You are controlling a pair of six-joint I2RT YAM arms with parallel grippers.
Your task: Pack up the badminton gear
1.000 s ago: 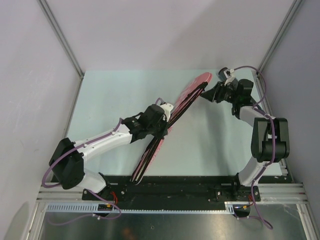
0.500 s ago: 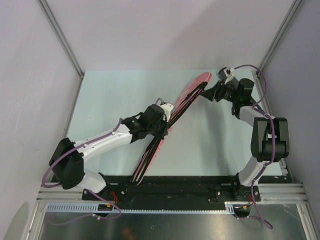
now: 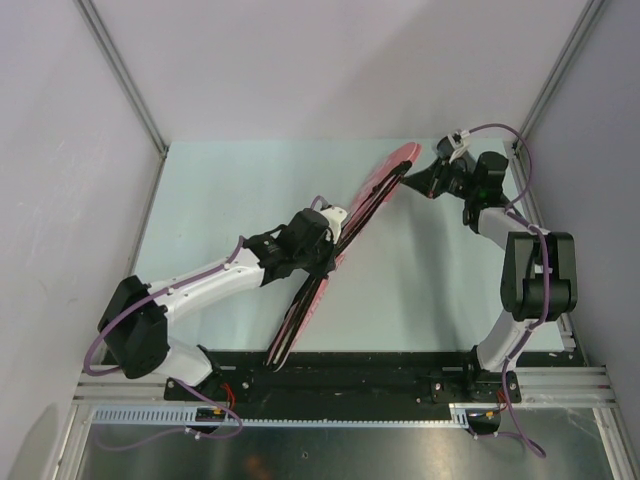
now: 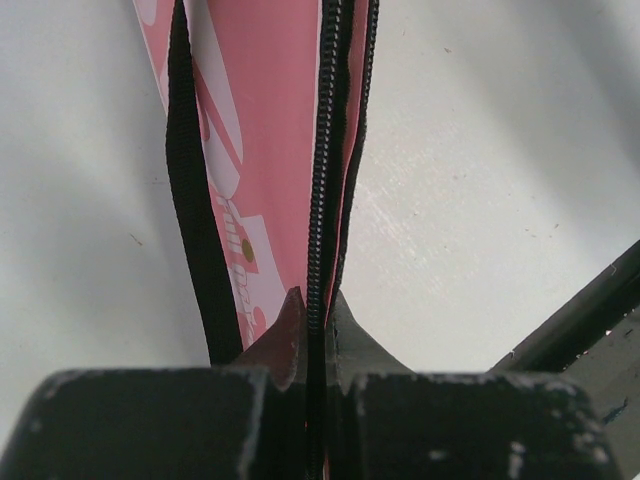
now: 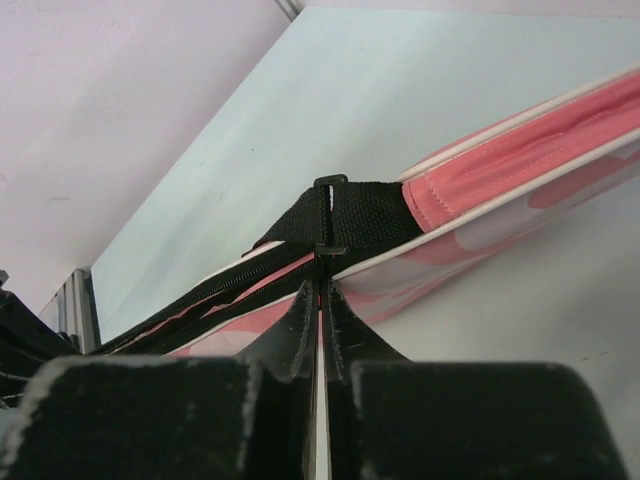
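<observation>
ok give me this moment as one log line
racket cover: on edge, diagonal over table | left pincer: shut on its zip edge, mid-length | right pincer: shut at zip by black strap, far end

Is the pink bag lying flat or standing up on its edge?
On its edge. From above, the racket cover shows only as a thin strip, pinched by the left fingers and right fingers.

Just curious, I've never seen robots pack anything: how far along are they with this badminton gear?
Nearly done, it seems. Only a dark tube shows loose on the table, so the rest is probably inside the pink cover, though I cannot see in. In hand: the left pincer clamps the cover's edge; the right pincer pinches by the black strap. Left: the zip looks parted there, not yet closed.
</observation>
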